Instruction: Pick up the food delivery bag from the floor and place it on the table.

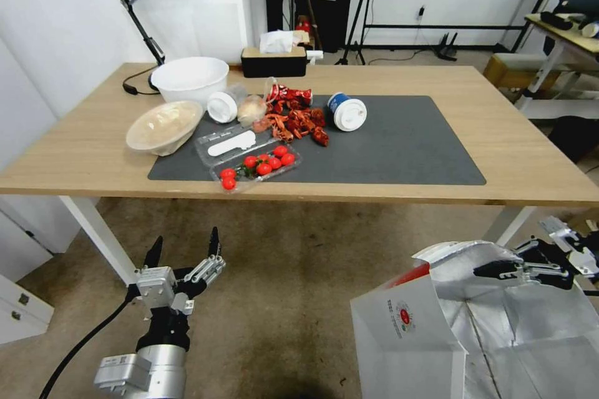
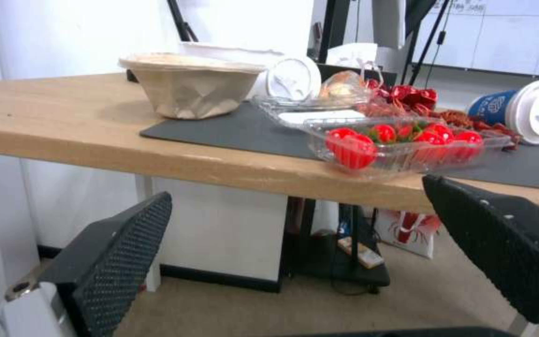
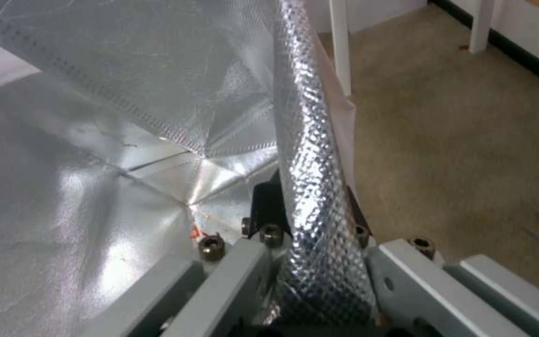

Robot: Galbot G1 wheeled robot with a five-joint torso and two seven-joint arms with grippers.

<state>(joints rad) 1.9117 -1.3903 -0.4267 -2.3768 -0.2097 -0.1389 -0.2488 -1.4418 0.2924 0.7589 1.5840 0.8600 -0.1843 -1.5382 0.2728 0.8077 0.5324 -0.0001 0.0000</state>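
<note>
Table [image 1: 437, 81] filled the head view's 12 o'clock | bag [image 1: 437, 336] hung open at 5 o'clock, off the floor [image 1: 281, 287] | right gripper [image 1: 499, 270] pinched shut on its foil rim; thin rim could slip | left gripper [image 1: 185, 249] gaped empty at 7 o'clock | right wrist view showed the pinch.

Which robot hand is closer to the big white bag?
The right. The right gripper is clamped on the foil-lined rim of the bag, with the rim between its fingers. The left gripper hangs open over the floor, well off to the bag's side.
</note>
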